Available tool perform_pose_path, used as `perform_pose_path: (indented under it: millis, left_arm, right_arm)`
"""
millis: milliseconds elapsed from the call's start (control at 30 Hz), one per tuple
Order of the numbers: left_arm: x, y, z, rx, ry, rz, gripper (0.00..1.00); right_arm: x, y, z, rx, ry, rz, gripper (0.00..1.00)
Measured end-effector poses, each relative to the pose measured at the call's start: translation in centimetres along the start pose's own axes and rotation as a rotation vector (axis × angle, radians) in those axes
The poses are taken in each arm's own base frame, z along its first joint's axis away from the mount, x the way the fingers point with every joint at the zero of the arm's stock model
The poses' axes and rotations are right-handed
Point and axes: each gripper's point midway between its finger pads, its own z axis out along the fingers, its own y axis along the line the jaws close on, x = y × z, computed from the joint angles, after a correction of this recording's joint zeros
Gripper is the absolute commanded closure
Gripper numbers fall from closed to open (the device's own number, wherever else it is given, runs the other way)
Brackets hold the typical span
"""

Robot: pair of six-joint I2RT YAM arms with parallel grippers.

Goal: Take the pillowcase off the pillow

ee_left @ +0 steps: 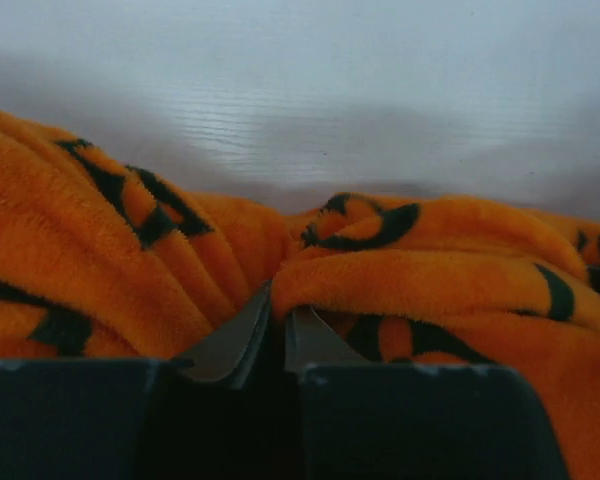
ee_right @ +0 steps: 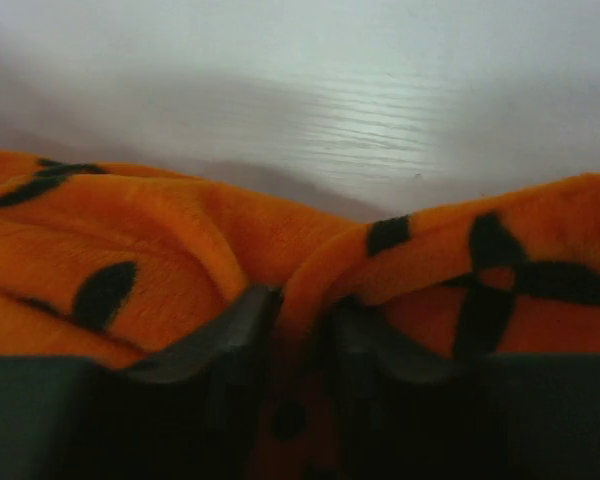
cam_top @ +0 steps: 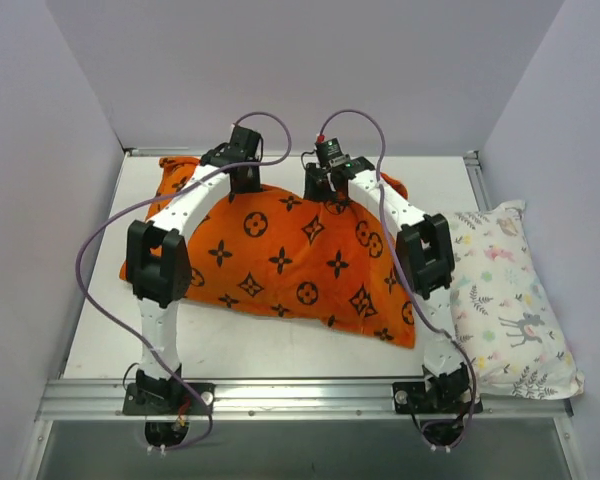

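Observation:
The orange pillowcase (cam_top: 280, 255) with black flower and circle motifs lies loose across the middle of the white table (cam_top: 270, 348). The pillow is not inside it. Both arms reach over it to its far edge. My left gripper (cam_top: 243, 180) sits just left of the middle of that edge. In the left wrist view its jaws (ee_left: 277, 302) stand almost together, pinching a fold of the pillowcase (ee_left: 430, 280). My right gripper (cam_top: 325, 190) is a little to its right. In the right wrist view it (ee_right: 300, 312) is shut on a bunched ridge of the pillowcase (ee_right: 160, 240).
A white pillow with pastel animal and leaf print (cam_top: 505, 300) lies along the table's right side, close to the right arm. Grey walls enclose the table at the back and on both sides. A metal rail (cam_top: 300, 398) runs along the near edge.

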Motion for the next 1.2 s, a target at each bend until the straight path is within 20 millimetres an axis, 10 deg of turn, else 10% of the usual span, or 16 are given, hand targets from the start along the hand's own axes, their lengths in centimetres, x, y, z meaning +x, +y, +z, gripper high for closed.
perform_pose_path:
  millis: [100,300,533,667,867,1200]
  left_arm:
    - [2.3,-0.1,2.4,0.004,0.048,-0.008,0.54]
    - [1.7,0.0,-1.0,0.036,0.002,-0.03,0.28]
    - [-4.9,-1.4,-12.4,0.167,-0.278,-0.055,0.2]
    - [-4.6,-5.2,-19.1,0.272,-0.393,0.002,0.18]
    - [4.3,-15.9,-23.5,0.438,-0.364,0.211,0.16]
    - [13.2,-23.9,-17.2,0.312,-0.279,0.408,0.14]
  right_arm:
    - [3.8,-2.7,4.1,0.044,0.104,0.016,0.38]
    - [3.7,-1.6,1.4,0.026,0.11,-0.007,0.17]
    - [-4.5,0.7,-10.6,-0.039,-0.166,-0.006,0.13]
    - [-7.4,-1.6,-19.7,-0.028,-0.355,0.052,0.15]
    - [-0.3,-8.1,-24.8,0.059,-0.412,0.151,0.23]
    - [16.0,-16.2,-20.7,0.159,-0.233,0.312,0.16]
